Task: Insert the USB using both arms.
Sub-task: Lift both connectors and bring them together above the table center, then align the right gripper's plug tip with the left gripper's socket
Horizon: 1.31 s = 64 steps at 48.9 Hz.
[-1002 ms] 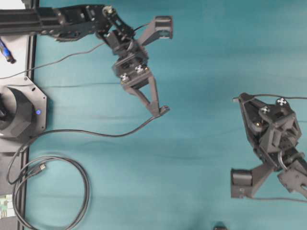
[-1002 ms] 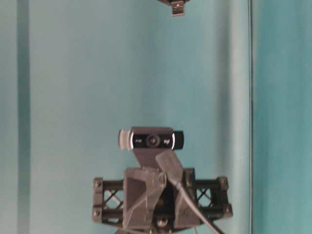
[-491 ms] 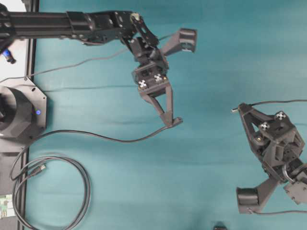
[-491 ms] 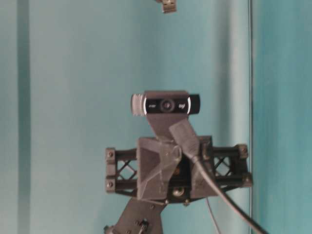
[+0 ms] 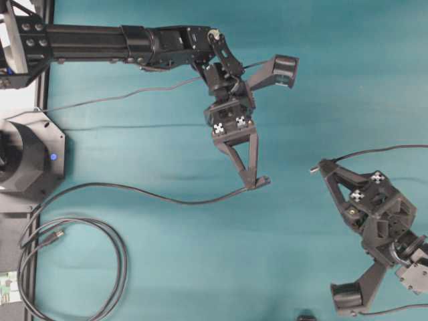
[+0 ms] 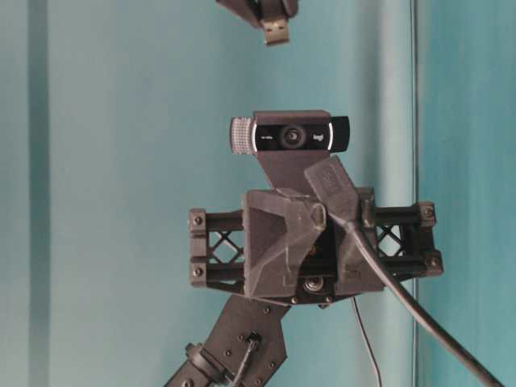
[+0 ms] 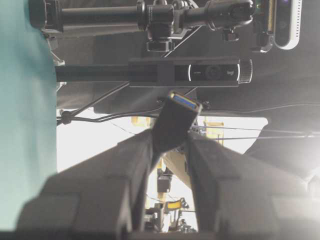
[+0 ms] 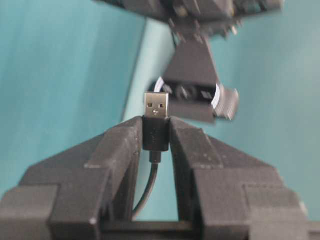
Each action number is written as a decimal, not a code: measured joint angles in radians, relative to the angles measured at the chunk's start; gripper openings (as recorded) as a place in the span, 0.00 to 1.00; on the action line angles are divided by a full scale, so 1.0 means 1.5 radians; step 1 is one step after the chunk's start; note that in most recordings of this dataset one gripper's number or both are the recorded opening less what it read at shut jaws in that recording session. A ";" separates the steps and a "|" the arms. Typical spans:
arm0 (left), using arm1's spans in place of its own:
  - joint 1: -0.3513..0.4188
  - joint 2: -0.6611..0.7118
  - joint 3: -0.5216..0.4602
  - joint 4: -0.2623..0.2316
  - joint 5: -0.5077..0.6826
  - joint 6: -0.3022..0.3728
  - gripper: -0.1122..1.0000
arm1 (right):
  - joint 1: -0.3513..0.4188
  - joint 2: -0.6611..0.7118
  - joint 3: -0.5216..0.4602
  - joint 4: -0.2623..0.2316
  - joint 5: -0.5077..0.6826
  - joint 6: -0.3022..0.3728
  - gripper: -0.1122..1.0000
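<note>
Two plugs were already picked up, so you had the first part done. Your right hand (image 8: 156, 131) was closed on the USB (image 8: 156, 112), with the silver tip poking out past the fingers and its thin cable hanging down between them. Your left hand (image 7: 170, 142) was closed on the black socket end (image 7: 176, 122), and its blue mouth pointed away from the hand. What was left, I think, was the main part: you had not yet brought the two ends together, lined them up, or pushed the plug in. From above, the left hand (image 5: 255, 182) and the right hand (image 5: 319, 167) were near each other over the green desk (image 5: 167, 267) but apart, with a gap between them. That top view showed the gap and the coiled thick cable (image 5: 73, 267) lying well off to the side, but the plugs looked tiny there. The two wrist views showed each plug held fast and which way it faced. The low view showed the silver tip (image 6: 276, 31) up high above the left arm's camera (image 6: 290, 135).
</note>
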 measured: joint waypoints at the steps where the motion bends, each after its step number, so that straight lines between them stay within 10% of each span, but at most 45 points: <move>1: 0.000 0.000 0.000 0.000 0.000 -0.002 0.32 | 0.001 0.000 0.000 0.000 -0.004 0.000 0.30; 64: -0.013 0.038 -0.048 0.000 -0.031 -0.063 0.31 | -0.060 0.043 -0.037 0.004 -0.082 -0.105 0.30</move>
